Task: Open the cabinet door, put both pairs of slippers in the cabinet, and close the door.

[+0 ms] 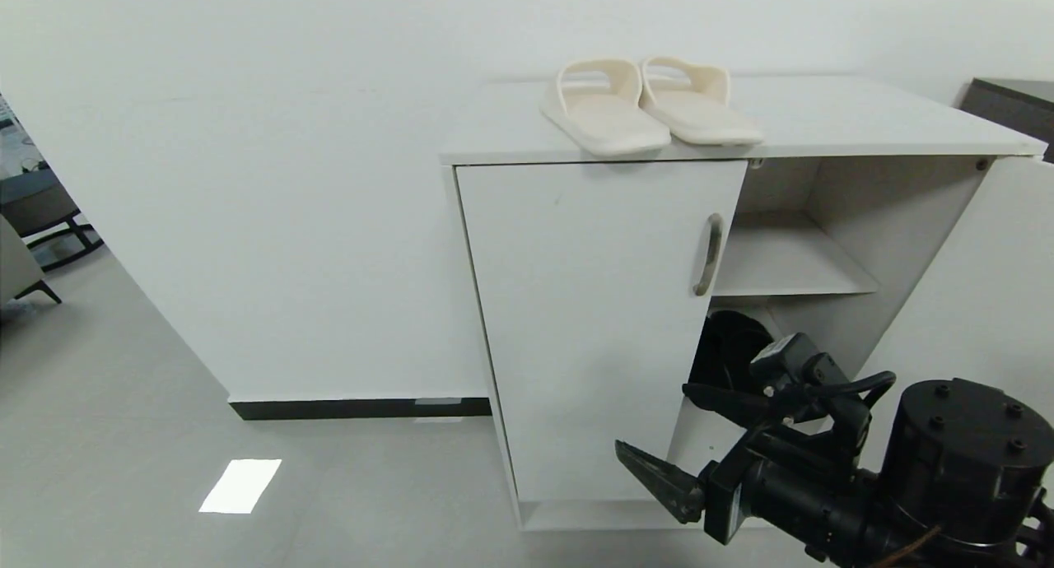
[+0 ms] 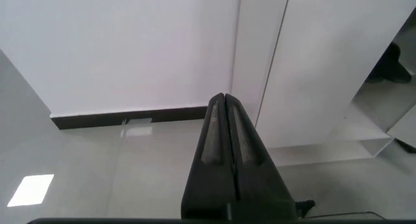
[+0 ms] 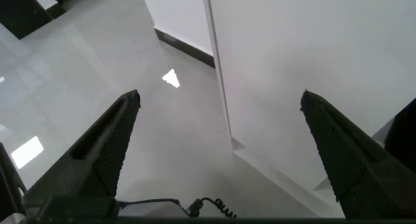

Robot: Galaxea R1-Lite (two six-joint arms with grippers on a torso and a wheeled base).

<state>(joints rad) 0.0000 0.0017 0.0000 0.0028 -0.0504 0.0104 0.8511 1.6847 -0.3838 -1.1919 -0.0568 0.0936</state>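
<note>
**A:** Where were the slippers?

**B:** The cream slippers (image 1: 650, 107) lay side by side on the cabinet top (image 1: 865, 115), with their heels at its front edge, right above the left door (image 1: 593, 321). The black slippers (image 1: 729, 346) sat inside the cabinet, in the lower compartment under the shelf (image 1: 786, 259). The edge of the left door hid part of them.

**A:** And the doors?

**B:** The left door was closed, its metal handle (image 1: 709, 255) upright along the inner edge. The right door (image 1: 980, 304) stood swung wide open.

**A:** Any writing you could read?

**B:** Only a small pale label (image 1: 774, 350) on top of the right arm's wrist, and it was too small to make out.

**A:** How was the right end effector?

**B:** The right end effector (image 1: 652, 416) hung low in front of the cabinet, by the bottom of the left door. Its fingers were spread wide. It held nothing and touched nothing.

**A:** And the other one?

**B:** The left end effector (image 2: 224, 104) was clenched with its two fingers pressed flat together and nothing between them. It pointed towards the cabinet's left corner, above the grey floor (image 1: 123, 436).

**A:** What lay around them?

**B:** There was a white wall with a dark skirting strip (image 1: 362, 407), and a bright patch of light (image 1: 240, 486) on the floor.
</note>
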